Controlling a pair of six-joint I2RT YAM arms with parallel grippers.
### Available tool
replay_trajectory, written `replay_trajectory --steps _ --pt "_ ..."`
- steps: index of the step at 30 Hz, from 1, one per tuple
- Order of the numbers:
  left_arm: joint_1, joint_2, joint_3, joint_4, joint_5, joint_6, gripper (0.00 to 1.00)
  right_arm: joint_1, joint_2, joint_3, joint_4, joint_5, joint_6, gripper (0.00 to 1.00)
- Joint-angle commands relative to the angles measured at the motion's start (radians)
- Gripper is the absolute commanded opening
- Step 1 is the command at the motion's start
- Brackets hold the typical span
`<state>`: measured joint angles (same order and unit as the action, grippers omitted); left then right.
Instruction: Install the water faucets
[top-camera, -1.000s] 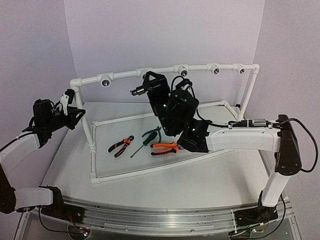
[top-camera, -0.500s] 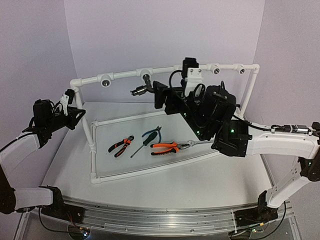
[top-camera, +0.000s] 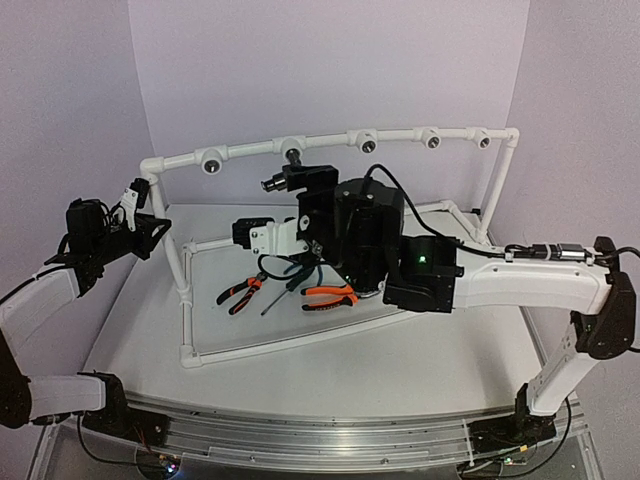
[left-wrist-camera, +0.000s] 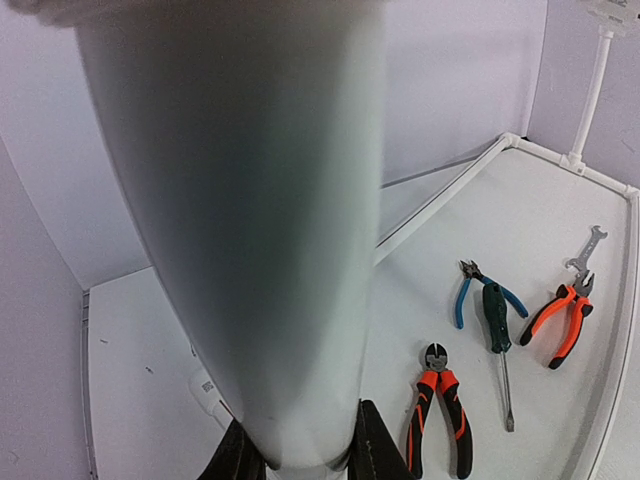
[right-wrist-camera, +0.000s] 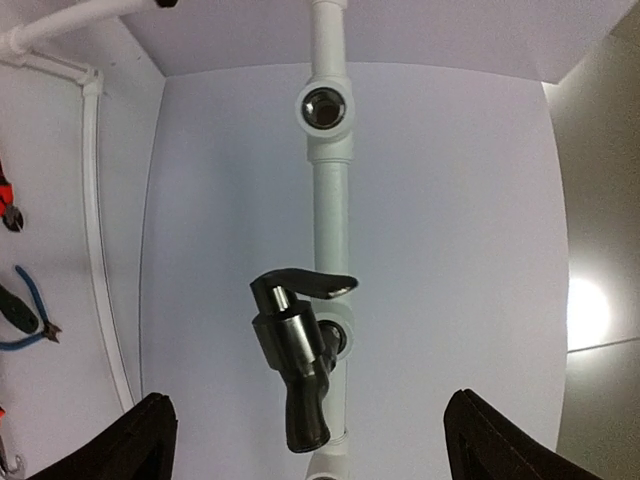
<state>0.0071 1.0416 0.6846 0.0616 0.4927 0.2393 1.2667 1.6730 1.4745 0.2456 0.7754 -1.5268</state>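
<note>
Swinging back from the right, the right arm now hangs above the orange pliers (top-camera: 330, 296) over the middle of the bench, whereas half a second ago it reached toward the faucet from farther right. The right gripper (right-wrist-camera: 325, 445) stands wide apart and empty, facing the water faucet (right-wrist-camera: 296, 372). The faucet sits in a socket of the white pipe (right-wrist-camera: 331, 210), unmoved. The left gripper (left-wrist-camera: 305, 458) is clamped on the corner post (left-wrist-camera: 240, 230). One risk, as I judge it, is that the faucet looks tilted and perhaps only loosely seated, so a brush from the wrist could knock it out.
</note>
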Motion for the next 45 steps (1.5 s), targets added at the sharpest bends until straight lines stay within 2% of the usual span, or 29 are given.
replay_trajectory --steps 1,6,19,28,37,42,44,45 --pt "-0.044 0.034 -0.057 -0.259 0.016 0.166 0.0 -0.034 0.07 0.123 -0.138 0.0 -0.194 0.92" --pt "-0.044 0.029 -0.054 -0.269 0.018 0.166 0.0 -0.077 0.148 0.204 -0.156 0.019 -0.228 0.87" --pt "-0.043 0.025 -0.054 -0.265 0.018 0.155 0.0 -0.128 0.204 0.259 -0.096 0.051 -0.246 0.75" --pt "-0.044 0.025 -0.057 -0.264 0.014 0.155 0.0 -0.14 0.22 0.261 -0.072 0.055 -0.231 0.48" --pt "-0.044 0.022 -0.054 -0.269 0.013 0.16 0.0 -0.145 0.27 0.311 0.015 0.08 -0.218 0.31" --pt "-0.044 0.02 -0.054 -0.27 0.013 0.159 0.0 -0.145 0.297 0.334 0.055 0.12 -0.201 0.14" --pt "-0.044 0.02 -0.054 -0.27 0.013 0.158 0.0 -0.145 0.307 0.337 0.068 0.139 -0.195 0.03" --pt "-0.044 0.019 -0.054 -0.269 0.012 0.159 0.0 -0.145 0.312 0.337 0.077 0.144 -0.189 0.0"
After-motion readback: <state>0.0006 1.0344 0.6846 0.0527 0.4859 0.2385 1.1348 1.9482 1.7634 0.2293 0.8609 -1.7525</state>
